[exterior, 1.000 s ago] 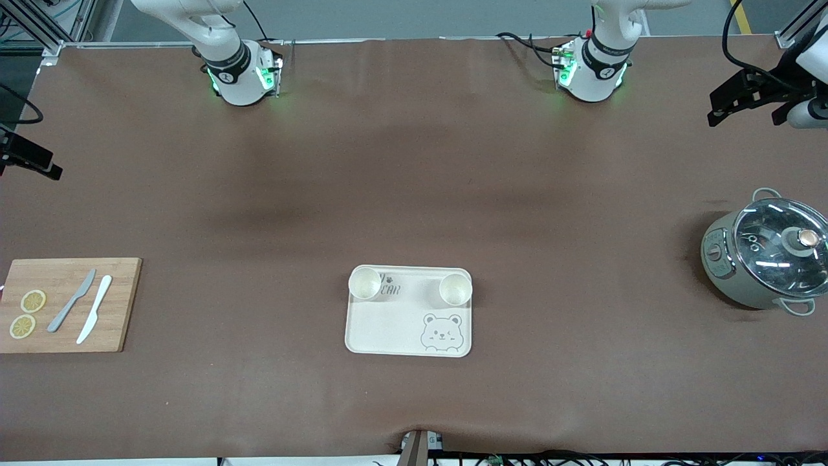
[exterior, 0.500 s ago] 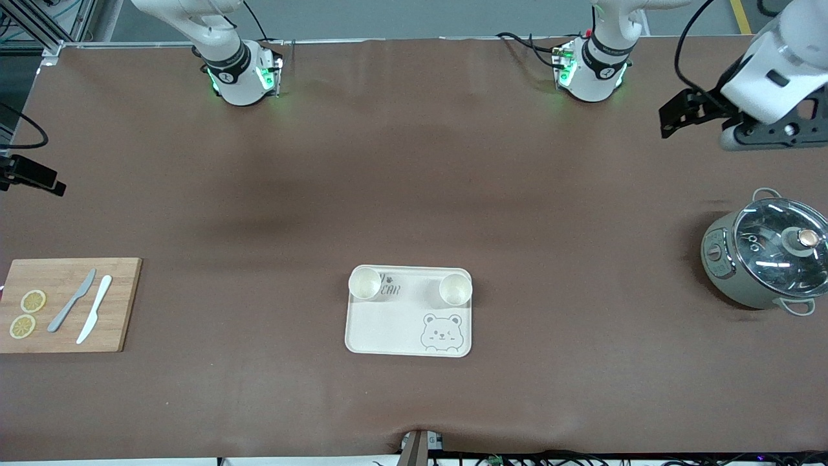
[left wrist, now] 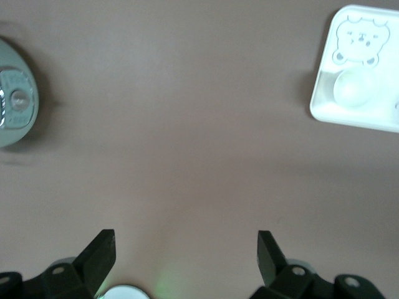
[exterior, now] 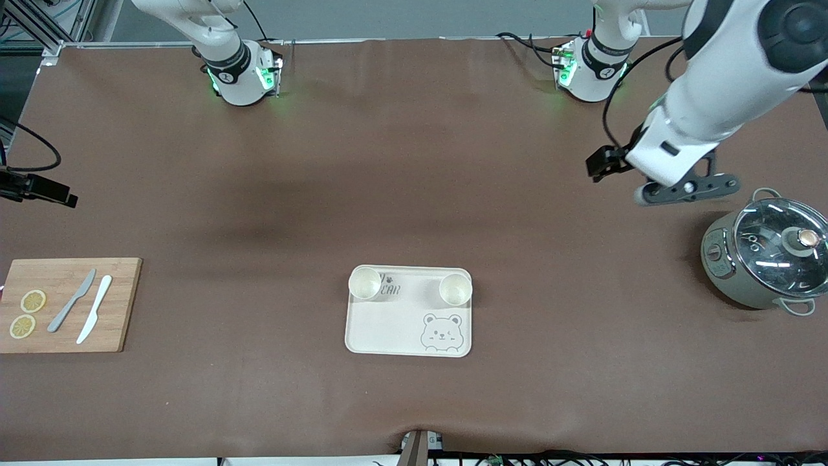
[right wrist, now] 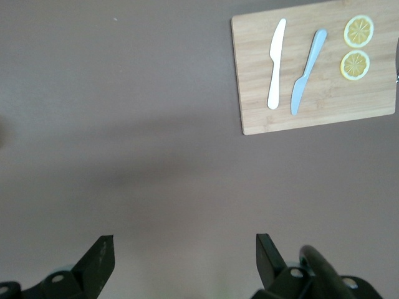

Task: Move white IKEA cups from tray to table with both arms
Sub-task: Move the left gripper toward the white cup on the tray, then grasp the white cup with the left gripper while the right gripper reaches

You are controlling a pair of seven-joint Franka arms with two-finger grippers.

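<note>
Left gripper (left wrist: 186, 240): fingers spread wide, nothing between them, touching nothing. It hangs over bare table toward the left arm's end, near the pot (exterior: 765, 253). In the front view the arm's white body covers most of the gripper, so the gap between the fingers reads only from the left wrist view.

Right gripper (right wrist: 184, 243): fingers equally wide apart, empty, over bare table near the cutting board (exterior: 119, 304) at the right arm's end. The front view shows just a dark piece of that arm's hand at the frame edge; the gripper itself is cut off there.

Cups, count 2: first cup (exterior: 365, 283) and second cup (exterior: 455, 289). Both stand upright on the tray (exterior: 381, 333), in the two corners of the tray farthest from the front camera, well apart from each other, the first toward the right arm's end. Neither gripper is near them. The left wrist view shows only one cup (left wrist: 354, 88) clearly; the tray runs out of that frame.

Tray, count 1: cream, rectangular, bear drawing (exterior: 441, 332) in the corner nearer the front camera below the second cup. Some lettering beside the first cup is partly hidden by it and not legible.

Cutting board, count 1: carries 2 knives, one grey (exterior: 72, 300), one white (exterior: 94, 309), lying side by side, and 2 lemon slices (exterior: 28, 313).

Pot, count 1: glass lid on, partly cut off at the frame edge.
</note>
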